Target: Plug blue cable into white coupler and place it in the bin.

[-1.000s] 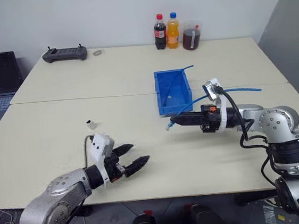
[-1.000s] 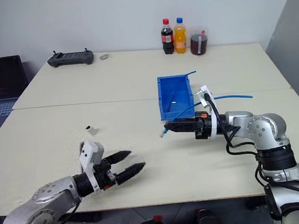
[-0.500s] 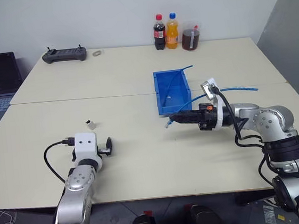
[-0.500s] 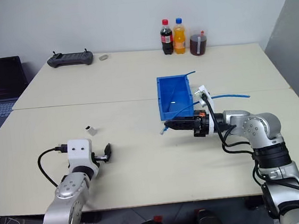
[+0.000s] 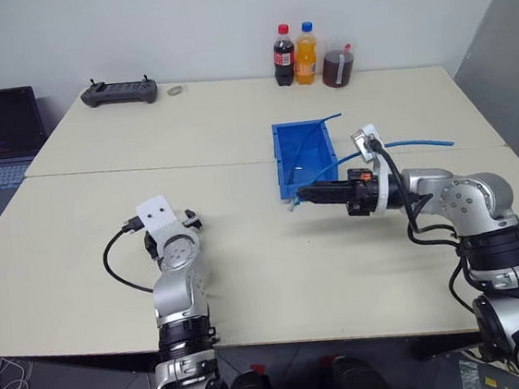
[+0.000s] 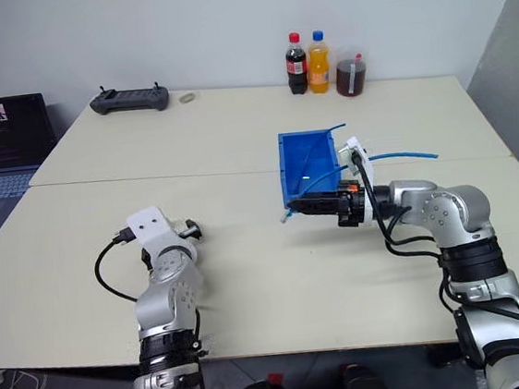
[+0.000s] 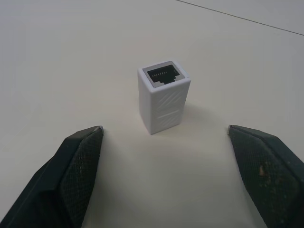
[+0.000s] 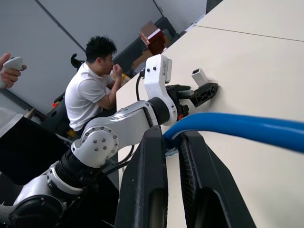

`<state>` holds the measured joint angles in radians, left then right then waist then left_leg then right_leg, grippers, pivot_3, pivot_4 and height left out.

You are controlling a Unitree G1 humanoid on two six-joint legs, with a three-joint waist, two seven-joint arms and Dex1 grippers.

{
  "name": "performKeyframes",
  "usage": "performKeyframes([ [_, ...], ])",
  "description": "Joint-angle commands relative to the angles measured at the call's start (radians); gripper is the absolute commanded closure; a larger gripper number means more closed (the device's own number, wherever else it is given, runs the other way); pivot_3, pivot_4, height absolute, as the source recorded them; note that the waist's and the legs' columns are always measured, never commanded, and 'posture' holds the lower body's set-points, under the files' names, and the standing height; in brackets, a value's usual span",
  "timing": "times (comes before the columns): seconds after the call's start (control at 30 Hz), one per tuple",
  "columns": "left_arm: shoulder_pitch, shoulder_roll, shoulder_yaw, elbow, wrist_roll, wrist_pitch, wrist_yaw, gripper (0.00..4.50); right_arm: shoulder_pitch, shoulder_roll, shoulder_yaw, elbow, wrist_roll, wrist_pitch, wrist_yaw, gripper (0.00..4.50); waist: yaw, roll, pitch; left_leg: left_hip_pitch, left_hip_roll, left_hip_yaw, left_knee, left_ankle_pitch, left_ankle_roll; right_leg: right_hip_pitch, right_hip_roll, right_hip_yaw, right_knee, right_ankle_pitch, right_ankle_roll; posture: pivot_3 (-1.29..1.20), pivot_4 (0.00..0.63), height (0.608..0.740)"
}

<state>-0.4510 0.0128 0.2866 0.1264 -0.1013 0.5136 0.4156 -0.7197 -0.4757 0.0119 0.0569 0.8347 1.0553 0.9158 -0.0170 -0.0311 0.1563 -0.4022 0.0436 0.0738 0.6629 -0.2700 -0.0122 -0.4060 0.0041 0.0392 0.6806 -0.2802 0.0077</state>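
L wrist view: white coupler (image 7: 163, 97) upright between open jaws.

My left gripper (image 7: 164, 137) wide open; white coupler (image 7: 162, 102) upright on pale table (image 7: 57, 57), socket up, twelve o'clock, between fingers (image 7: 78, 164), untouched.

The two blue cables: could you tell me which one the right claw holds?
The blue cable pinched in the right claw, plug hanging past the bin; the other lies inside it.

No legible text, labels or numbers anywhere.
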Motion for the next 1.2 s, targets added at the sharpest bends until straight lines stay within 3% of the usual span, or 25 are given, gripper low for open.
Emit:
performKeyframes([
  [0.03,-0.051,-0.013,0.022,0.086,0.011,-0.025,0.048,0.55,-0.004,-0.019,-0.028,-0.025,-0.012,-0.026,0.009,4.41,0.002,0.000,0.000,0.000,0.000,0.000,0.000,0.000,0.000,0.000,0.000,0.000,0.000,0.000,0.000,0.00,0.150,0.740],
  [0.5,-0.124,0.017,0.071,0.221,0.010,-0.117,0.096,3.41,0.006,-0.014,-0.047,-0.035,-0.016,-0.024,-0.004,4.41,0.000,0.000,0.000,0.000,0.000,0.000,0.000,0.000,0.000,0.000,0.000,0.000,0.000,0.000,0.000,0.00,0.150,0.740],
  [0.57,-0.119,0.007,0.072,0.213,0.008,-0.115,0.103,3.68,0.005,-0.013,-0.048,-0.032,-0.017,-0.025,-0.004,4.41,0.000,0.000,0.000,0.000,0.000,0.000,0.000,0.000,0.000,0.000,0.000,0.000,0.000,0.000,0.000,0.00,0.150,0.740],
  [0.77,-0.113,0.012,0.051,0.192,0.014,-0.097,0.081,3.68,0.005,-0.010,-0.048,-0.030,-0.021,-0.027,-0.006,4.41,0.000,0.000,0.000,0.000,0.000,0.001,0.000,0.000,0.000,0.000,0.000,0.000,0.000,0.000,0.000,0.00,0.150,0.740],
  [0.9,-0.036,0.127,-0.074,0.063,0.019,0.007,-0.161,3.68,0.010,-0.018,-0.037,-0.048,-0.034,-0.036,-0.008,4.41,-0.003,0.000,0.000,0.000,0.000,0.001,0.000,0.000,-0.001,0.000,0.000,0.000,0.000,0.000,0.000,0.00,0.150,0.740],
  [1.1,0.136,0.487,-0.328,-0.203,-0.144,0.065,-0.905,3.68,0.018,-0.052,0.005,-0.089,-0.088,-0.092,0.027,4.41,-0.010,0.001,0.001,0.000,0.000,0.001,-0.001,0.003,-0.007,-0.001,0.000,0.000,0.000,0.000,-0.001,0.00,0.150,0.740],
  [1.2,0.167,0.581,-0.362,-0.256,-0.249,-0.011,-1.200,3.68,0.015,-0.039,0.031,-0.111,-0.110,-0.122,0.025,4.41,-0.010,0.001,0.001,0.000,0.000,0.002,-0.001,0.003,-0.006,-0.001,-0.001,0.000,0.000,-0.001,-0.001,0.00,0.150,0.740],
])
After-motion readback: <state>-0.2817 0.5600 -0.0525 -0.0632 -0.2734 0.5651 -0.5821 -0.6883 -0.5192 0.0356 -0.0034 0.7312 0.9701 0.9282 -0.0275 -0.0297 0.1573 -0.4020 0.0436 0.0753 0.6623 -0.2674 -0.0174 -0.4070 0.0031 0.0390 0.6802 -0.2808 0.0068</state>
